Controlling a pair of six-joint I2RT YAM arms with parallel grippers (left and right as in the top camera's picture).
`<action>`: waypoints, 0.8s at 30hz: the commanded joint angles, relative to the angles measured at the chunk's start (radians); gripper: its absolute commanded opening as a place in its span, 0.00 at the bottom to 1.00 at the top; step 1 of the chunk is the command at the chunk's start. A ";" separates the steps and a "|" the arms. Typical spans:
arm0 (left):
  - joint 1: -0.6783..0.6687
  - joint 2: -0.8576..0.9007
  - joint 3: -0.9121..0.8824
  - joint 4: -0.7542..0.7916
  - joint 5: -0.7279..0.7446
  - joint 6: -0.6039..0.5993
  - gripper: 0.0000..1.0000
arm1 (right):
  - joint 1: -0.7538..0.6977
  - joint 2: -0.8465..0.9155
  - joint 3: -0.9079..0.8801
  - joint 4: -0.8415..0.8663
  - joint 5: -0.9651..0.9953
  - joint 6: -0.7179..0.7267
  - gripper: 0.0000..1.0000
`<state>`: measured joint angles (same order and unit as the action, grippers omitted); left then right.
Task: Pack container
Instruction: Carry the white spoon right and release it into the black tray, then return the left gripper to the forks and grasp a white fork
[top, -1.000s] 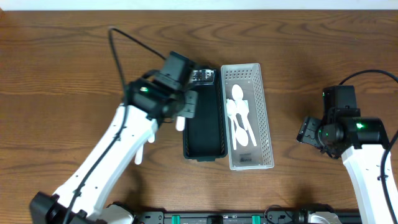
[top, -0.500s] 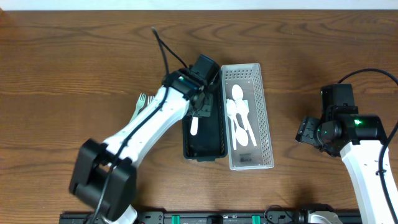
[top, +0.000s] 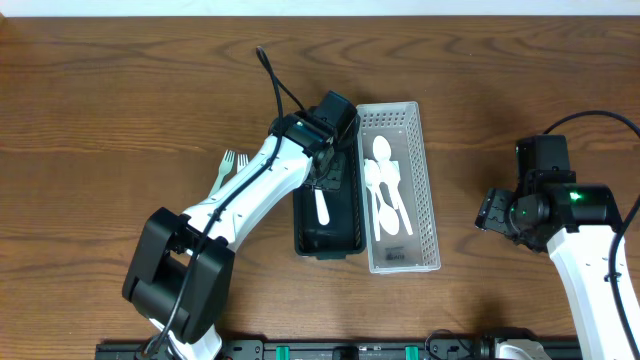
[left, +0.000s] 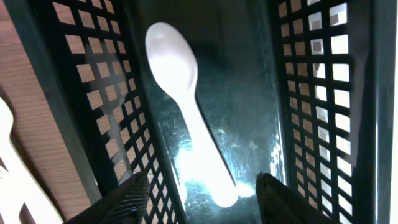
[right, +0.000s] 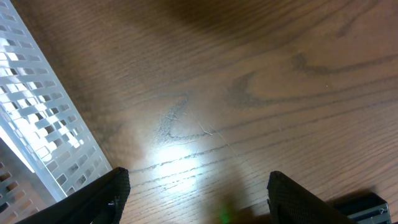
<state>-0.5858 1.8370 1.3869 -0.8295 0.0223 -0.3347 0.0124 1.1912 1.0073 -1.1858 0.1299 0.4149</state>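
A black lattice container stands mid-table beside a white lattice container that holds several white spoons. One white spoon lies flat on the black container's floor, bowl away from the wrist camera. My left gripper hovers just above that spoon's handle end, jaws open and apart from it. My right gripper hangs open over bare wood right of the white container, with nothing between its fingers.
A pale green fork and a white fork lie on the wood left of the black container; a white utensil shows outside its left wall. The white container's corner sits at the left of the right wrist view. The left arm's cable arcs above the containers.
My left gripper carried the white spoon from the black container's left side to over its middle, then opened. The spoon now lies loose on the floor. The right arm has not moved.
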 joint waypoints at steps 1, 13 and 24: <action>-0.005 -0.076 0.054 -0.024 -0.029 0.091 0.60 | -0.007 0.005 0.003 -0.003 0.000 -0.013 0.74; 0.215 -0.382 0.087 -0.280 -0.176 0.109 0.70 | -0.008 0.005 0.003 0.005 0.000 -0.013 0.75; 0.484 -0.378 -0.246 -0.192 -0.040 0.144 0.71 | -0.008 0.005 0.003 0.000 0.000 -0.013 0.74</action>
<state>-0.1219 1.4540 1.2217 -1.0496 -0.0761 -0.2192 0.0120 1.1912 1.0069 -1.1847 0.1276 0.4126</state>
